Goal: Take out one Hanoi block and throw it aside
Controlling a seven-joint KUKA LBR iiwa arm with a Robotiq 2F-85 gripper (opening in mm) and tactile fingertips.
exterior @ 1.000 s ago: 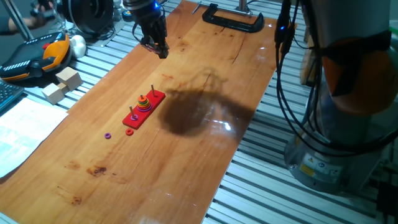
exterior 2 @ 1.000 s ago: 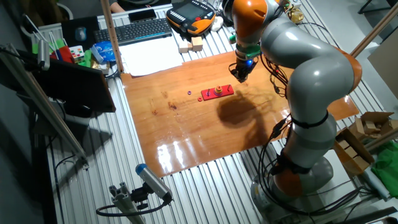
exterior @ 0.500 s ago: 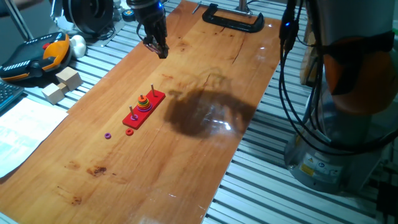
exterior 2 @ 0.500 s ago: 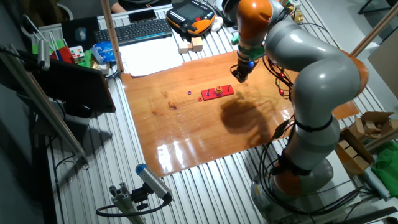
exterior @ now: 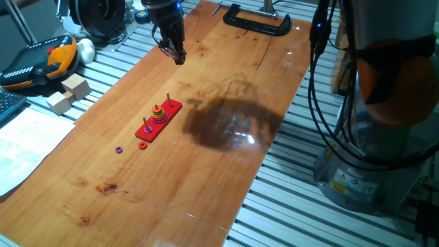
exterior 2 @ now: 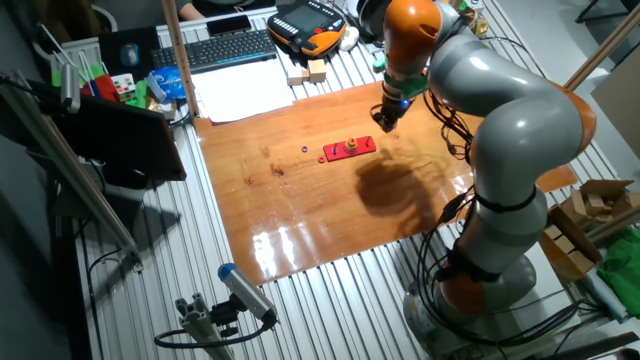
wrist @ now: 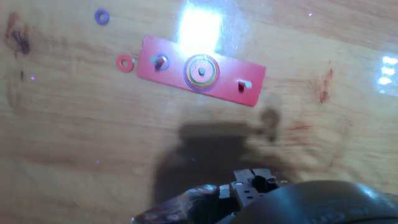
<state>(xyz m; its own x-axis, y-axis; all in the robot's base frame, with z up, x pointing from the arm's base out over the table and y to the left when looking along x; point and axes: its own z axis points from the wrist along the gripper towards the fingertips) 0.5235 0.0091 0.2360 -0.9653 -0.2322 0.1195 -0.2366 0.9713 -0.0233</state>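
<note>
The long red base [exterior: 159, 121] lies mid-table with a stack of coloured rings [exterior: 158, 114] on its middle peg. The Hanoi block [exterior: 143, 145], a tiny orange-red ring, lies flat on the wood just off the base's near end. A purple ring [exterior: 119, 149] rests a little further out. My gripper [exterior: 177, 53] hangs well above and beyond the base's far end, fingers together and holding nothing. The hand view looks down on the base [wrist: 202, 71], the Hanoi block [wrist: 125, 63] and the purple ring [wrist: 101, 17], with my gripper [wrist: 252, 182] at the bottom edge.
A black clamp [exterior: 257, 20] lies near the table's far edge. Wooden blocks [exterior: 68, 92], an orange pendant [exterior: 38, 65] and paper sheets [exterior: 20, 147] lie on the slatted bench to the left. The arm's grey base [exterior: 370, 158] stands to the right.
My gripper has hardly moved. The arm's elbow shifted a little. The rings and base have not moved.
</note>
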